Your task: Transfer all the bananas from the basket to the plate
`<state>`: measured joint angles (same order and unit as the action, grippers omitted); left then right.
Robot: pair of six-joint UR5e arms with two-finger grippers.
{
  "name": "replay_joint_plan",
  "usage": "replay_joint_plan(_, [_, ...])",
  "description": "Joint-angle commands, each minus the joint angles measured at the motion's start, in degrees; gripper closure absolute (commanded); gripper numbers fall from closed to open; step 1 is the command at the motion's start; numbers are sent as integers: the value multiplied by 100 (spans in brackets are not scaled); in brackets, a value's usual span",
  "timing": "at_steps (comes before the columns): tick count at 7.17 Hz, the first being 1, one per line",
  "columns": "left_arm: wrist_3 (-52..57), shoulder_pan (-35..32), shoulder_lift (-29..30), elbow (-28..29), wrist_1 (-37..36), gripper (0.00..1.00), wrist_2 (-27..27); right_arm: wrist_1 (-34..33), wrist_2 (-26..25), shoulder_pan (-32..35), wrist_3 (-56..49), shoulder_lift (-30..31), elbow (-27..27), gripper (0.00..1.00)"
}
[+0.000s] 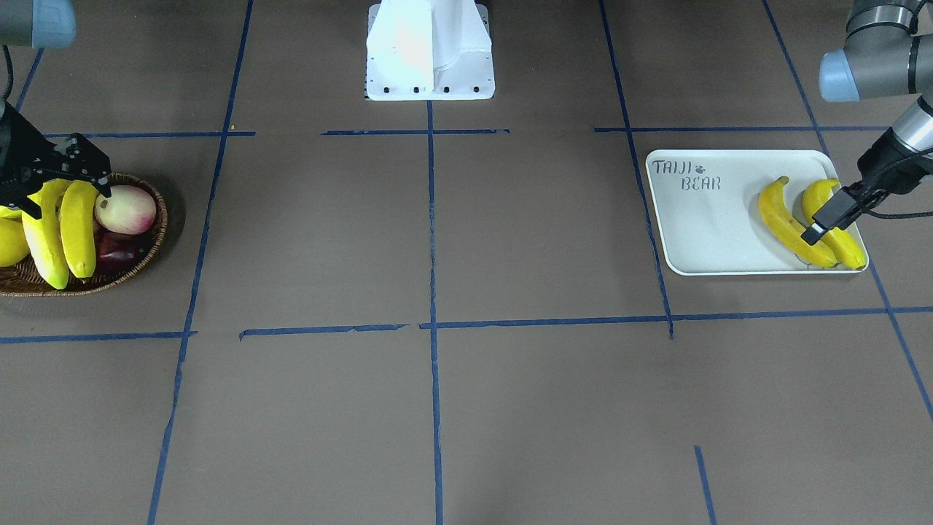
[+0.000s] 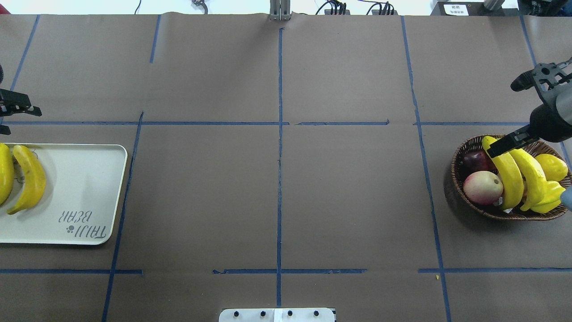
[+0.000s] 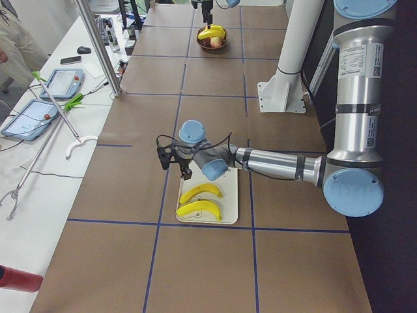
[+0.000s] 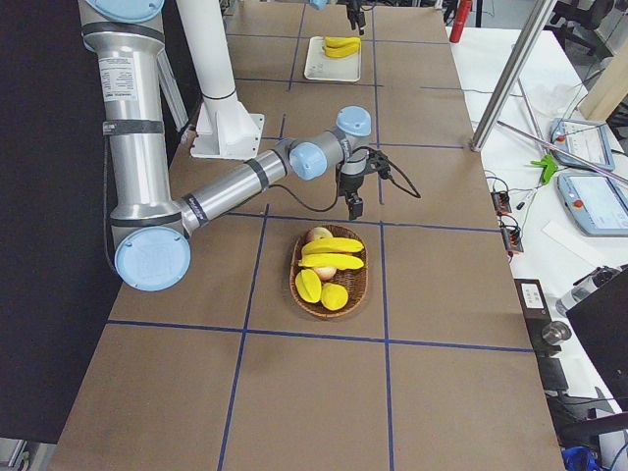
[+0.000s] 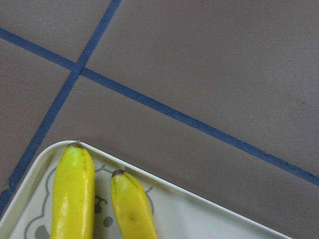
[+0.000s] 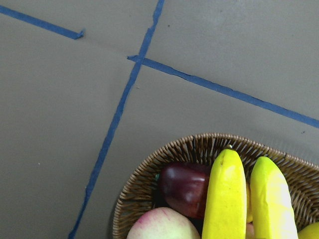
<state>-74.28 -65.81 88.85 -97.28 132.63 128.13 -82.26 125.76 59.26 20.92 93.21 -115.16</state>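
Two bananas point(image 1: 791, 222) point(image 1: 854, 251) lie side by side on the white plate point(image 1: 700, 233), at its end away from the lettering. My left gripper point(image 1: 814, 233) hangs just above them. It is open. Two more bananas point(image 2: 509, 179) point(image 2: 534, 179) lie in the wicker basket point(image 2: 491, 213). My right gripper point(image 2: 490, 152) hovers over their far tips and holds nothing. Its jaws stand open. Both wrist views show banana tips and no fingers.
The basket also holds a pink-yellow peach-like fruit point(image 2: 482, 187), a dark red fruit point(image 2: 473, 160) and stubby yellow fruits point(image 2: 552, 166). Basket and plate sit at opposite ends of the brown table, which is marked with blue tape lines. The white robot base point(image 1: 430, 51) stands at the middle edge.
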Motion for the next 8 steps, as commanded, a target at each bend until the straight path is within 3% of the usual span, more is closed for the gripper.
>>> replay_joint_plan(1, [-104, 138, 97, -116, 26, 0, 19, 737, -7, 173, 17, 932, 3, 2])
replay_joint_plan(3, [-113, 165, 97, -125, 35, 0, 62, 1341, -16, 279, 69, 1295, 282, 4])
replay_joint_plan(6, [-113, 173, 89, -134, 35, 0, 72, 2466, -16, 262, 1280, 1446, 599, 18])
replay_joint_plan(8, [-113, 174, 71, -177, 35, 0, 72, 2549, -7, 244, 1327, 1428, 714, 21])
